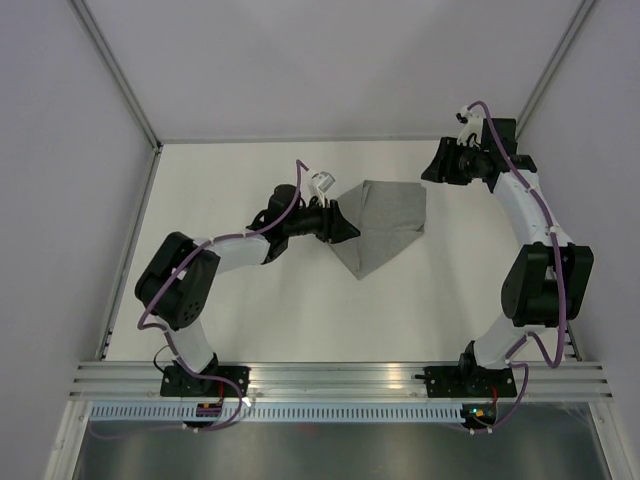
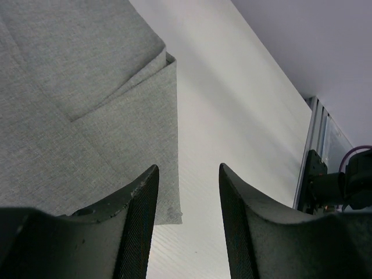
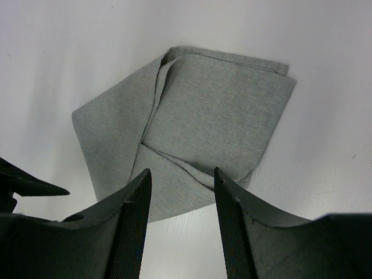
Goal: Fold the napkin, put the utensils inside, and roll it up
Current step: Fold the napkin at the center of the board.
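Napkin (image 1: 385, 222): one only, a plain grey cloth lying flat on the white tabletop (image 1: 250, 300), about midway between the two arms and toward the far side. It is folded over itself into an uneven, many-cornered shape with one point aimed at the near edge. The right wrist view shows the napkin (image 3: 215, 122) with overlapping flaps, their edges crossing in a diagonal crease. The left wrist view shows the napkin (image 2: 87, 116) with a doubled edge.

Two arms are in view, each with one gripper. The left gripper (image 1: 350, 230) hovers at the napkin's left corner. In its own camera the left gripper (image 2: 189, 168) has its jaws parted by a moderate gap with some cloth and bare tabletop (image 2: 232, 116) between them, and the cloth's edge runs beneath one finger (image 2: 136, 221). It holds nothing.

The right gripper (image 1: 432, 172) hangs raised near the far right side, apart from the cloth and pointing toward it. From its wrist the right gripper (image 3: 182, 173) shows jaws likewise moderately apart and empty, with the napkin below them.
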Motion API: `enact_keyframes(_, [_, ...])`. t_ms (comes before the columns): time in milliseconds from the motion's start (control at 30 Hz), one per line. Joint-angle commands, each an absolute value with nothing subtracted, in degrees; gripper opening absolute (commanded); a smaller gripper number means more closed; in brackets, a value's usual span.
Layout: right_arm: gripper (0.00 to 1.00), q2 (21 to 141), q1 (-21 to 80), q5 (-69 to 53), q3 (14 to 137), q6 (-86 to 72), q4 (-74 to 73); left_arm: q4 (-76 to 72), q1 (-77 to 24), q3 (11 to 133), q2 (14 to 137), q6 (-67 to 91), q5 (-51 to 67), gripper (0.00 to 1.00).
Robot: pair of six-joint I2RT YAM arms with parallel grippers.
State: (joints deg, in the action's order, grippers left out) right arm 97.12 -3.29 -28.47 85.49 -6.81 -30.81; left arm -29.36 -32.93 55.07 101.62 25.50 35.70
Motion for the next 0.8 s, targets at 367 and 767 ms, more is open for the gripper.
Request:
enact_keyframes(367, [0.54, 97.82, 7.56, -18.81, 88.42, -3.69, -31.11, -19.70, -27.95, 55.37, 89.74, 33.40, 21.36, 0.58])
enact_keyframes(767, [0.54, 101.69, 16.96, -12.92, 92.90, -0.44, -34.36, -16.09, -26.63, 53.09, 83.06, 33.66, 18.72, 0.60])
